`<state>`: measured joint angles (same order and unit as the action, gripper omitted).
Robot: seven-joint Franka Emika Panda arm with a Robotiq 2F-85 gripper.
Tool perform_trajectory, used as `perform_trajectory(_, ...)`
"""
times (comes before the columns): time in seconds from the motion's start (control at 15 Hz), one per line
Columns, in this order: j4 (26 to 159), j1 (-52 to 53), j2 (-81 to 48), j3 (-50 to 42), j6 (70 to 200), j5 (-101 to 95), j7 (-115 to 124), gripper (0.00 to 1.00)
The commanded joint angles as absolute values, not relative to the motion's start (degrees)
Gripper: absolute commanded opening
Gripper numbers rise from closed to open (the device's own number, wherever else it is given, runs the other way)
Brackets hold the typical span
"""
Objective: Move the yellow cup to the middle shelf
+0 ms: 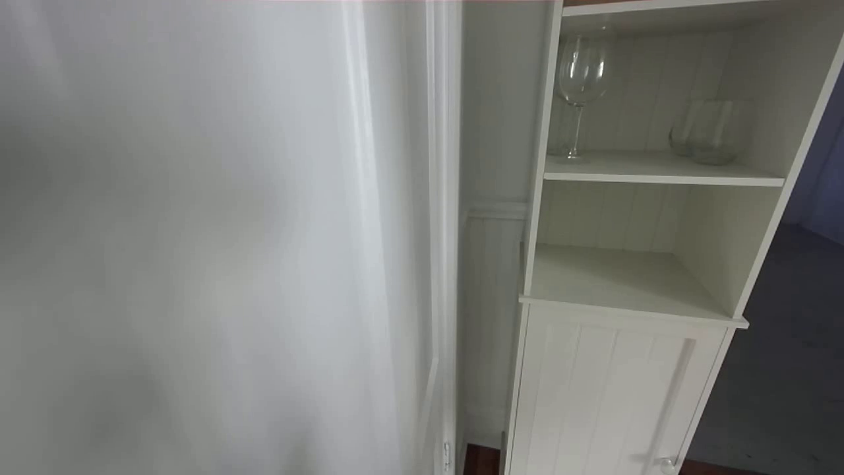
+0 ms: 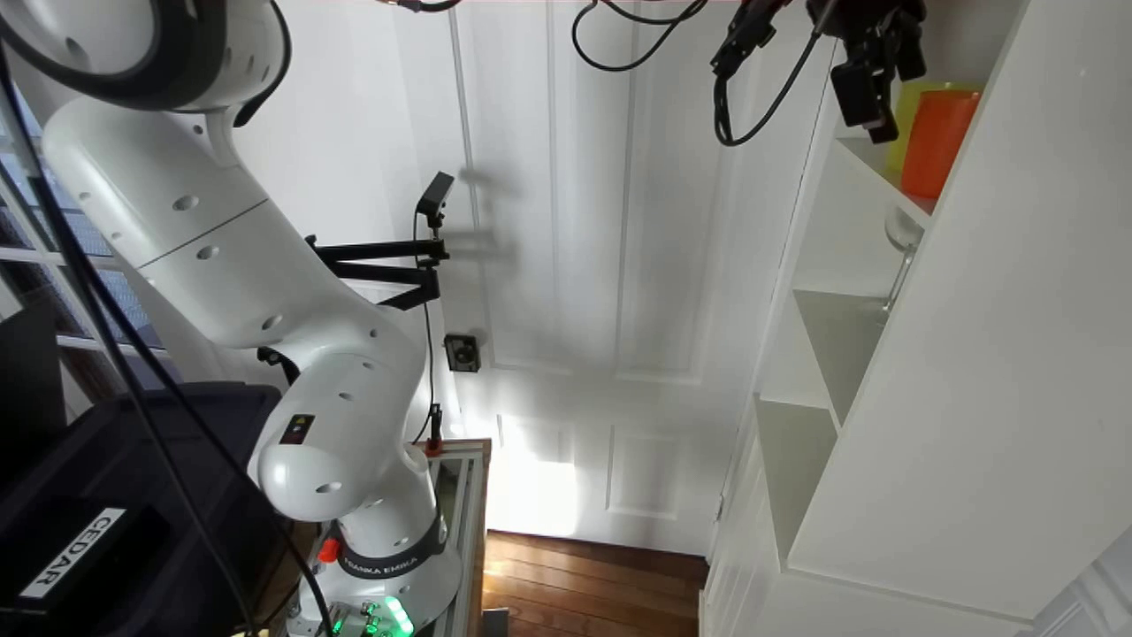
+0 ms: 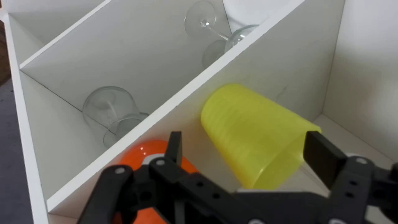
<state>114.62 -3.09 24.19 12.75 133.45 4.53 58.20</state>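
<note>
The yellow cup point(image 3: 248, 130) stands on the top shelf board, its rim toward the camera in the wrist view. It also shows in an exterior view point(image 2: 907, 115), partly hidden behind an orange cup. My gripper point(image 3: 244, 144) is open, with the yellow cup between and beyond its fingers in the wrist view; I cannot tell whether the right finger touches the rim. The gripper also shows beside the cups in an exterior view point(image 2: 891, 99). The middle shelf point(image 1: 659, 173) is the thin white board one level below; it also shows in the wrist view point(image 3: 140, 53).
The orange cup point(image 2: 942, 146) stands close to the yellow one, under the left finger in the wrist view point(image 3: 146, 152). A wine glass point(image 1: 581, 72) and clear squat glasses point(image 1: 715, 132) stand on the middle shelf. The cabinet's side wall point(image 2: 999, 354) and a door point(image 2: 584, 221) flank the space.
</note>
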Motion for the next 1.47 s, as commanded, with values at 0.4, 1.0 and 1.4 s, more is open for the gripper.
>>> perform_trajectory(0.4, 113.62, -3.51, 23.48, 12.95, 135.19, 2.85, 62.89, 1.0)
perform_trajectory(1.0, 112.74, -3.61, 21.85, 13.24, 133.57, 0.61, 67.21, 0.74)
perform_trajectory(1.4, 113.74, -2.49, 23.4, 12.25, 132.1, 1.08, 65.44, 0.31)
